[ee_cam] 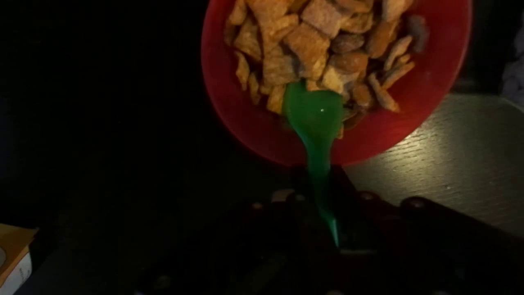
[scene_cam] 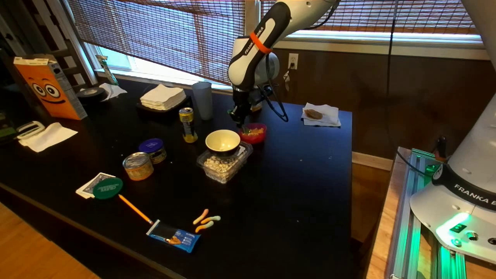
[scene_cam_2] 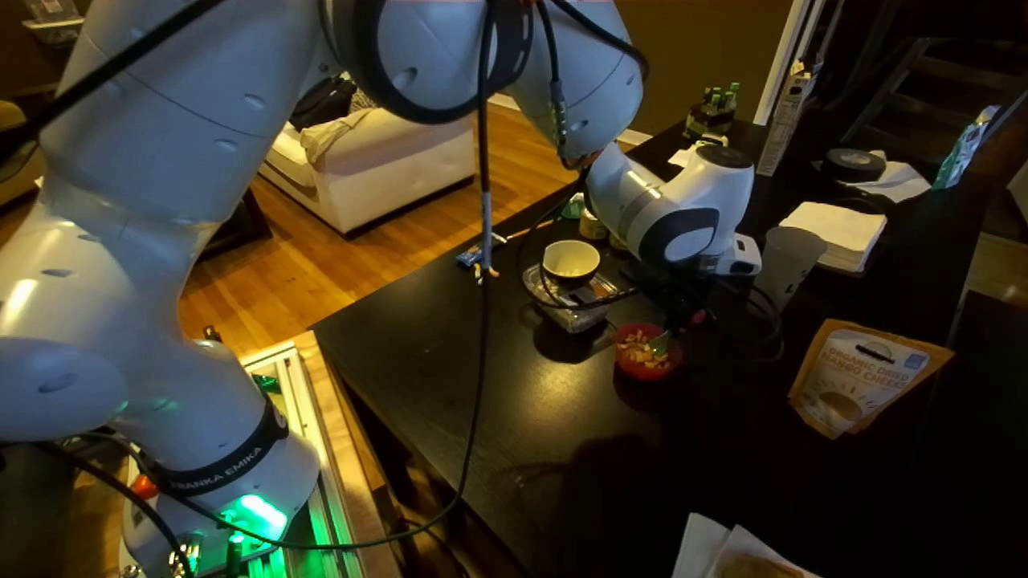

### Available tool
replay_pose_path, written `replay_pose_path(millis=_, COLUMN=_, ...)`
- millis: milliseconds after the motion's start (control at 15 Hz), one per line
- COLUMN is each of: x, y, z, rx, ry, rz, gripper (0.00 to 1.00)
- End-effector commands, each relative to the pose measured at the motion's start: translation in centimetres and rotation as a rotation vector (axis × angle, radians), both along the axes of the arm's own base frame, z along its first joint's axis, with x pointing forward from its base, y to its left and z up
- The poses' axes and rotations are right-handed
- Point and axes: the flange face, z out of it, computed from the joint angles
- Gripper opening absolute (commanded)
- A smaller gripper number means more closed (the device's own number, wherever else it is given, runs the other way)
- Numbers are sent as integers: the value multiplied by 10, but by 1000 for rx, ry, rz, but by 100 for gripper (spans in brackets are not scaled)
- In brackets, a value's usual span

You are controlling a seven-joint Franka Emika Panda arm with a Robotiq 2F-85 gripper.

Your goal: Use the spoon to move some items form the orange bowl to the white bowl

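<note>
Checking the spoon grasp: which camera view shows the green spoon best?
The wrist view: it shows the green spoon large, from the snack pieces in the orange bowl back into the gripper. Both exterior views show a small green part of it in that bowl; the rest is unclear.

The spoon (ee_cam: 315, 116) looks like shiny plastic, the orange bowl (ee_cam: 376, 139) smooth plastic, the table (ee_cam: 442, 164) grained, glossy wood.
</note>
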Motion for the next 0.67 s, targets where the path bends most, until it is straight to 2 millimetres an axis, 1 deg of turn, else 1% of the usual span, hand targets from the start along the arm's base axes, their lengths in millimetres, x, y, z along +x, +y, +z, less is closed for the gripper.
replay_pose_path(millis=0, x=-4, y=-3, z=3, rx=4, ry=51, rz=21, gripper=5)
replay_pose_path(millis=600, x=-10, y=-4, z=8, rx=9, ry=107, rz=22, gripper=5)
